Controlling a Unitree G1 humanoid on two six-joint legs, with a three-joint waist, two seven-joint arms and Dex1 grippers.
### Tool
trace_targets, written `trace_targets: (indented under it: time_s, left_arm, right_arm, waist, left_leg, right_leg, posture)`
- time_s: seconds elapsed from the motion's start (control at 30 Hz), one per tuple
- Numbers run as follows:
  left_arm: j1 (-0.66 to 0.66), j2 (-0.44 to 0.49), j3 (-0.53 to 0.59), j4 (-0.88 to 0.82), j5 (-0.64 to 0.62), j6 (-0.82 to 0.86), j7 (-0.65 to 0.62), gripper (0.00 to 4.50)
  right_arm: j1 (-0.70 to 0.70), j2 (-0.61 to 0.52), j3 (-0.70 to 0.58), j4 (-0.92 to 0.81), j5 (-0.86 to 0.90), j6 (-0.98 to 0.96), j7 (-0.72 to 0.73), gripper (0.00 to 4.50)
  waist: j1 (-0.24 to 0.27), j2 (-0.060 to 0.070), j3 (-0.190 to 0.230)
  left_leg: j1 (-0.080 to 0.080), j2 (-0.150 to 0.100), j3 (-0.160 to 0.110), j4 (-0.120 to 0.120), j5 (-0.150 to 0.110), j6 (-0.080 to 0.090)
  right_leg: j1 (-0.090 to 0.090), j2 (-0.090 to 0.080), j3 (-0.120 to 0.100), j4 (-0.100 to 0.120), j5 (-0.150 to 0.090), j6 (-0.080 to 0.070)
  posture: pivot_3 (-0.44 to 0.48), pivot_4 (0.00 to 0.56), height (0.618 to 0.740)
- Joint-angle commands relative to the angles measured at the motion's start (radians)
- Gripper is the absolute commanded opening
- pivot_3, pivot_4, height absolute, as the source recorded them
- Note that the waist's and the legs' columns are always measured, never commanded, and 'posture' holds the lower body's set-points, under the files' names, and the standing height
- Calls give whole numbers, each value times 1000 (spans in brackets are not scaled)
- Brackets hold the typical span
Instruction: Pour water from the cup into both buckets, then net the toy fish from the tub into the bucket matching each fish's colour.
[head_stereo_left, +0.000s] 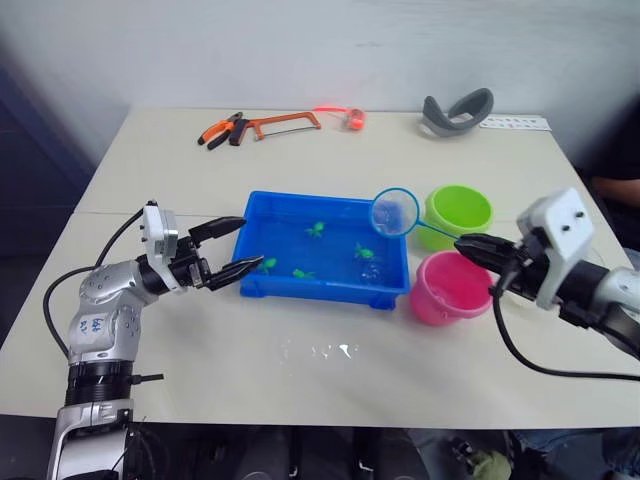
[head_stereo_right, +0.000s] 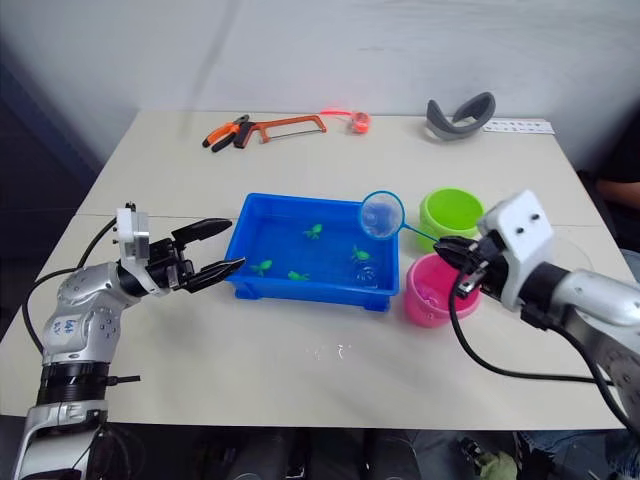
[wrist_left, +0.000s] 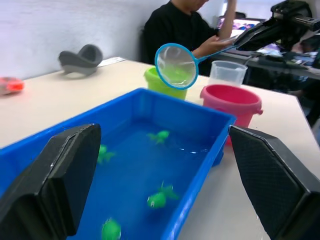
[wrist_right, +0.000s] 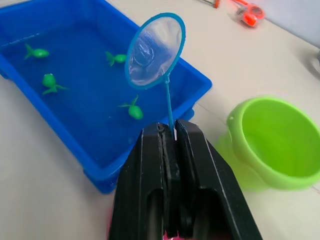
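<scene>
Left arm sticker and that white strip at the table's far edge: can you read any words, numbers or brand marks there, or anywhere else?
White sticker on the left arm: blue handwriting, too blurred to read.
White strip at the table's far edge: dark print, too small to read.
Blue tub, green bucket, pink bucket, net: no text visible.

Wall: a plain white surface is seen behind the table (head_stereo_left: 180, 160).
Table: two beige tops are joined at a seam.
Floor: dark areas are seen at the left side.
Light: an even glow is cast.
</scene>
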Motion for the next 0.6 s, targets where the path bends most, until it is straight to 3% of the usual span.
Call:
trace_targets:
  time_s: [0.03, 0.27, 0.6]
  left_arm:
    - [32, 43, 32, -80, -11, 6, 26, 4421]
    - [60, 82, 24, -146, -34, 51, 34, 4421]
    - [30, 147, -21, -96, -1, 57, -46, 4421]
  right_arm:
    - [-99, -39, 190, 83, -265, -161, 66, 0]
    - [-251, 22, 379, 258, -572, -348, 110, 0]
    - [-391, 80, 509, 320, -724, -378, 263, 0]
  waist:
    - [-2, 0, 0]
    - [-5, 0, 0]
    - [-13, 0, 0]
  left_leg:
    - [0, 0, 0, 0, 0, 0]
    - [0, 0, 2, 0, 0, 0]
    - [0, 0, 3, 0, 0, -1]
  right_leg:
    - [0, 0, 0, 0, 0, 0]
    - [-1, 1, 0, 0, 0, 1]
    - [-1, 2, -2, 1, 0, 1]
  posture:
    - [0, 150, 740]
    - [0, 150, 740]
    - [0, 150, 740]
